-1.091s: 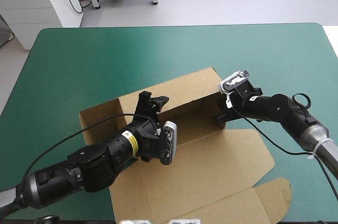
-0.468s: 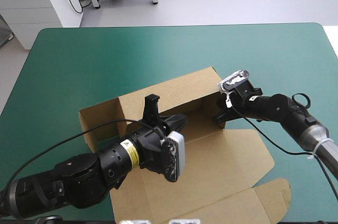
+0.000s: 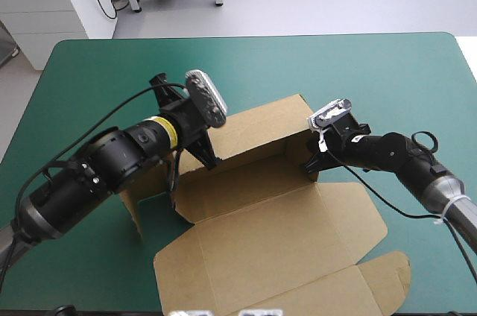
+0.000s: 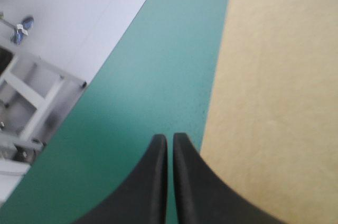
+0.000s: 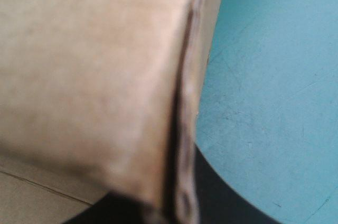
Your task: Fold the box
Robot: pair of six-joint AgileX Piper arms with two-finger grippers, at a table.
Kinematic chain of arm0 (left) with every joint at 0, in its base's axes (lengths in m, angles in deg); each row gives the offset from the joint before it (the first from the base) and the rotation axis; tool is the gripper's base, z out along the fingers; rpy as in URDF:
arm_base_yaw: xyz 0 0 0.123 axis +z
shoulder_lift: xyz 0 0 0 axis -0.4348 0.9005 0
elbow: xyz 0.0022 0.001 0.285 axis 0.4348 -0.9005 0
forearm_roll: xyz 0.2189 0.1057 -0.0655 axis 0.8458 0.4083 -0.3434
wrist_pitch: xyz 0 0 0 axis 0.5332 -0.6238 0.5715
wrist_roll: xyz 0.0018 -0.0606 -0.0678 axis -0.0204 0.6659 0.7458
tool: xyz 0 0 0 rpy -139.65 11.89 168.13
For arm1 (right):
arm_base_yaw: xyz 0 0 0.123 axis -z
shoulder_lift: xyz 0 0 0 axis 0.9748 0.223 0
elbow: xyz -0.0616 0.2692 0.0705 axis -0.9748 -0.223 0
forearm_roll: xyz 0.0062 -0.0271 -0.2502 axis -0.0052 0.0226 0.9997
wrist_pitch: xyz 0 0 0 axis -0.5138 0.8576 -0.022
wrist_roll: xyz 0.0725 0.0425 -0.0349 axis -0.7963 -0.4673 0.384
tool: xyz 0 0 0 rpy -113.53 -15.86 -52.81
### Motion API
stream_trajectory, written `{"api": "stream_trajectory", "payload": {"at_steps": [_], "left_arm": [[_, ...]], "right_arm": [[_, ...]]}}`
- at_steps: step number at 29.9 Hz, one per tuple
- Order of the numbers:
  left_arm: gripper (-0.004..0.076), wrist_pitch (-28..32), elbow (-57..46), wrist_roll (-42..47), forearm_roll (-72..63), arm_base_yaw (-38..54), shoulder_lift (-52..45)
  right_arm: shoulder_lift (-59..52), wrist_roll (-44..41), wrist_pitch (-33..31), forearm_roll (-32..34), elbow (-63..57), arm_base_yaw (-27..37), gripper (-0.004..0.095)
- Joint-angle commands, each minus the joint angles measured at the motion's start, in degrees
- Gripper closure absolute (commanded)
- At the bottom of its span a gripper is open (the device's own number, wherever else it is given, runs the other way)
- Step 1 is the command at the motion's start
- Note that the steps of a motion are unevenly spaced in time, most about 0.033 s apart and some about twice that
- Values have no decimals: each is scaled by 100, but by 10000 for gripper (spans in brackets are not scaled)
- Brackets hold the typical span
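- The brown box [image 3: 283,234] sat partly set up on the teal-green cover [image 3: 335,62], between the two grippers. Its rear wall stood upright. The broad panels nearer the robot lay flat, with a rounded tab at the near right corner.
- A side flap stood on edge under the left arm.
- The left gripper [image 4: 169,137] had its black fingers drawn together into a narrow point. Only a hairline slit showed between them, and it held nothing.
- From where I stood, that gripper pointed down at the left end of the raised wall. In its own wrist view, bare cover lay ahead of the fingertips and a plain brown face of the box lay just beside them.
- The right gripper [image 3: 311,165] pinched the right end of the same wall. The cut edge of the board ran straight in between its fingers, with cover showing just beside it.
- A yellow label [image 3: 165,134] ringed the left arm behind the wrist, and its dark print was too small to read.
- Every face of the board I could see was plain brown.
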Motion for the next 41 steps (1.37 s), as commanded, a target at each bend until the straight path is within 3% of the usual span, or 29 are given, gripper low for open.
{"api": "stream_trajectory", "payload": {"at_steps": [1, 7, 14, 18, 27, 33, 38, 41], "left_arm": [[706, -55, 249, 41, -740, 807, -136], [706, -1167, 258, 41, -1582, 2329, -162], [706, -905, 258, 81, -2246, 3408, -608], [706, -971, 258, 210, -2219, 3590, -858], [706, -1385, 258, 229, -2012, 3618, -951], [706, -1535, 234, 229, -1536, 3618, -940], [706, -1602, 234, 238, -1481, 3618, -940], [706, -1618, 234, 238, -1452, 3618, -940]], "right_arm": [[-141, -29, -171, -81, 137, -26, 927], [-153, -29, -196, -40, 137, -26, 927], [-164, -125, -407, 151, 302, -26, 927], [-164, -660, -611, 807, 589, -26, 927], [-164, -2550, -2163, 2316, 1730, -26, 927], [-141, -3234, -3477, 2459, 2467, -26, 927], [-104, -3766, -3966, 2948, 2573, 0, 927], [-24, -3714, -4408, 2819, 2573, 81, 927]]}}
